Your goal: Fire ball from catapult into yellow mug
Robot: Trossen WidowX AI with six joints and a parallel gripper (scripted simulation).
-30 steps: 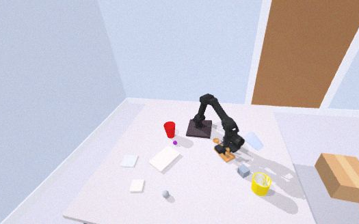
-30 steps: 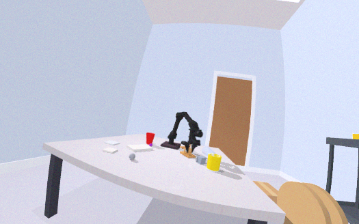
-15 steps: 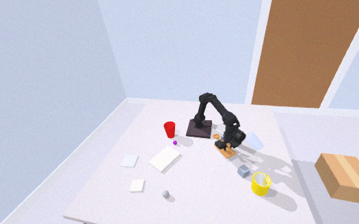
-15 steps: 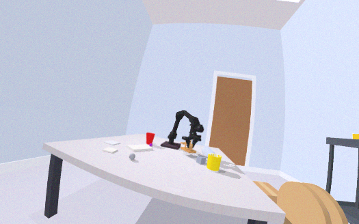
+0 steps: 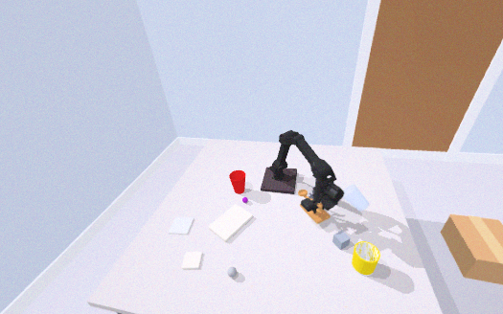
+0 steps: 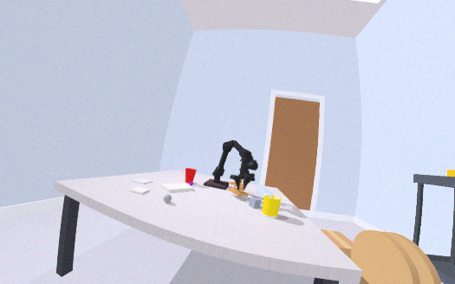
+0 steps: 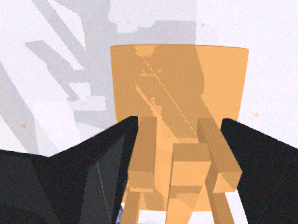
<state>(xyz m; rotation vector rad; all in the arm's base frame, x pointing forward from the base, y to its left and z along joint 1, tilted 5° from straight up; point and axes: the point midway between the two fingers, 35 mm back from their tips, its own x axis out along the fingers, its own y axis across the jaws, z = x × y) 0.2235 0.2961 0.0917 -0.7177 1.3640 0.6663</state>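
The orange catapult (image 5: 322, 216) (image 6: 239, 193) (image 7: 225, 75) stands on the table beyond the yellow mug. My gripper (image 5: 318, 207) (image 6: 242, 186) (image 7: 180, 124) points down and is shut on the catapult's two upright side posts, one finger on each outer side. The catapult's round orange cup (image 5: 303, 192) shows toward the arm's base; no ball shows in it. A small purple ball (image 5: 245, 200) (image 6: 191, 183) lies by the red cup. A grey ball (image 5: 232, 272) (image 6: 167, 198) lies nearer the table's front. The yellow mug (image 5: 366, 260) (image 6: 271, 206) stands upright, open side up.
A red cup (image 5: 239, 183) (image 6: 190, 176) stands left of the arm's base. A blue-grey cube (image 5: 341, 240) (image 6: 255, 203) lies between catapult and mug. A pale blue sheet (image 5: 356, 197) lies behind the gripper. A thick white slab (image 5: 231, 222) (image 6: 177, 187) and two smaller white tiles lie left.
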